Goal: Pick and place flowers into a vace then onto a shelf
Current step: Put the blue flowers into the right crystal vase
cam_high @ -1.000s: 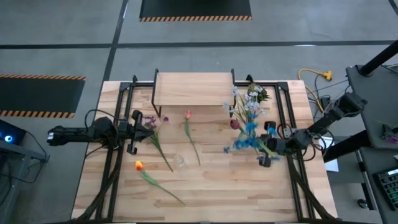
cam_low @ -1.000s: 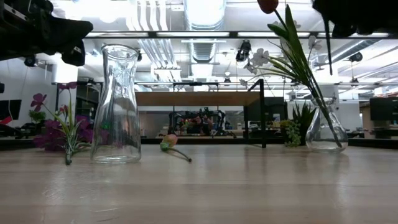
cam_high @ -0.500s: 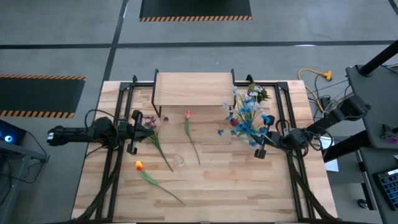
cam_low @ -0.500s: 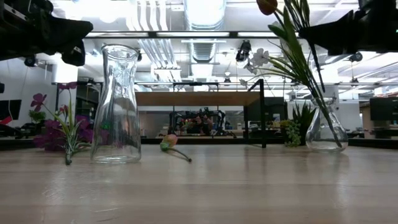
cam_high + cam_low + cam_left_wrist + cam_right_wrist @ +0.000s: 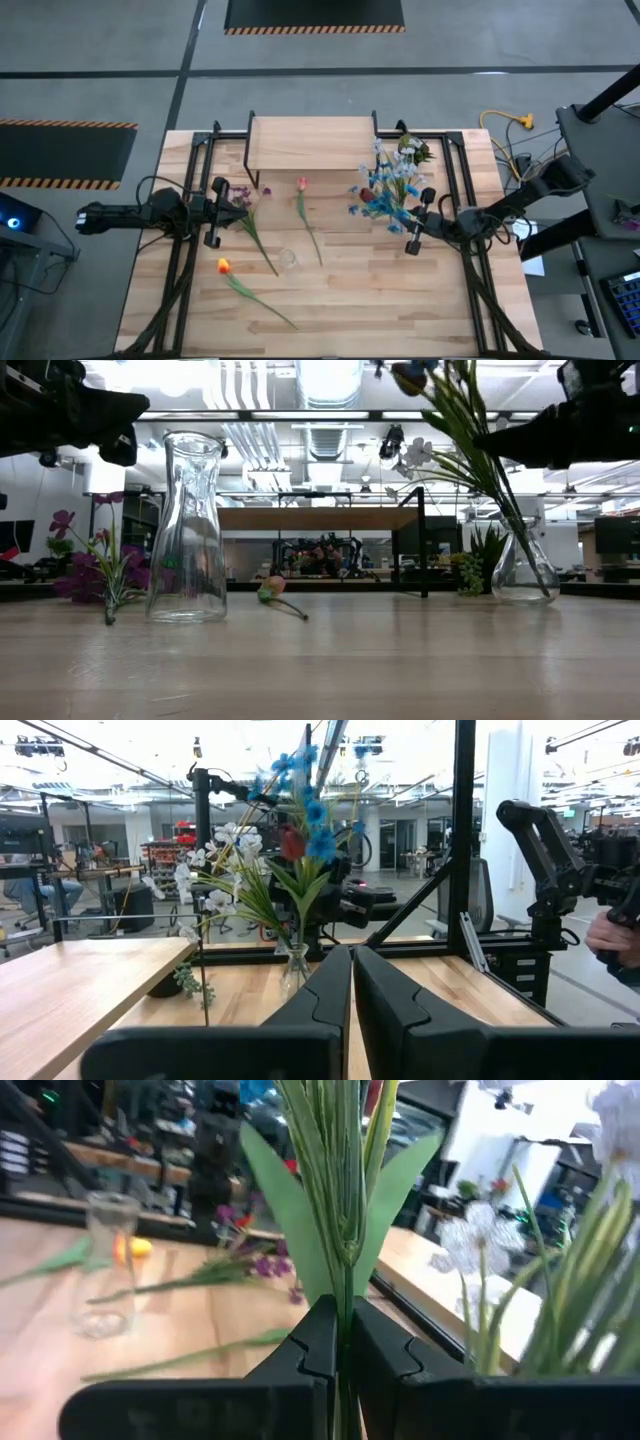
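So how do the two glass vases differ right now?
The near vase is a tall carafe standing empty on the table; the far vase is a squat flask holding flowers, with the right hand shut on stems above it. Both are clear glass and upright.

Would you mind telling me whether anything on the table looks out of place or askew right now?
Three flowers lie flat on the tabletop instead of standing in a vase: a purple one, a pink one and an orange one. The clear vase beside them stands empty, and the shelf is bare.
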Available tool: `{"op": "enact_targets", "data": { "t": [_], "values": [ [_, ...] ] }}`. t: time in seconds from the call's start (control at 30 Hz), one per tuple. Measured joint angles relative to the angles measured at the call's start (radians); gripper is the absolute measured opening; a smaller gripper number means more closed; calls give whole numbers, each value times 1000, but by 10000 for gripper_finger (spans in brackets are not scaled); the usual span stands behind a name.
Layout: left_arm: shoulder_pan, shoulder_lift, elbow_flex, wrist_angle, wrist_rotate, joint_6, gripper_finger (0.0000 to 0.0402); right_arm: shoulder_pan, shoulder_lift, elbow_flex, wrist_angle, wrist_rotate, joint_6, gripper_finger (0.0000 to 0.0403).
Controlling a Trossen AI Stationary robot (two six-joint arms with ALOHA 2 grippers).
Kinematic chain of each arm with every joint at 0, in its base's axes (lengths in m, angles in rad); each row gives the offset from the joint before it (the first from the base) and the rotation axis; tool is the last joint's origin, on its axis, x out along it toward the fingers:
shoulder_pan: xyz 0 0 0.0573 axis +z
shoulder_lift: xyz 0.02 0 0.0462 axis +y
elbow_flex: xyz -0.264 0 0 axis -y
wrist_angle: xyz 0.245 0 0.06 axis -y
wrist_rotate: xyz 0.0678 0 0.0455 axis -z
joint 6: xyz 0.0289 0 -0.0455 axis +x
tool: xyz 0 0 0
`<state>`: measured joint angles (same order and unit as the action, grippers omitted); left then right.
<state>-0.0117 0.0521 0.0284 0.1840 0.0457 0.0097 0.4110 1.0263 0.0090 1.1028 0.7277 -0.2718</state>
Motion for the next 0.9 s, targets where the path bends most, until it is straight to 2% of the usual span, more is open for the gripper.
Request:
{"op": "enact_targets", "data": {
  "t": [0.43, 0.9],
  "values": [
    [0, 0, 0, 0, 0, 0, 0, 0, 89, 0, -59, 35, 97, 13],
    [0, 0, 0, 0, 0, 0, 0, 0, 88, 0, -60, 40, 109, 13]
  ]
}}
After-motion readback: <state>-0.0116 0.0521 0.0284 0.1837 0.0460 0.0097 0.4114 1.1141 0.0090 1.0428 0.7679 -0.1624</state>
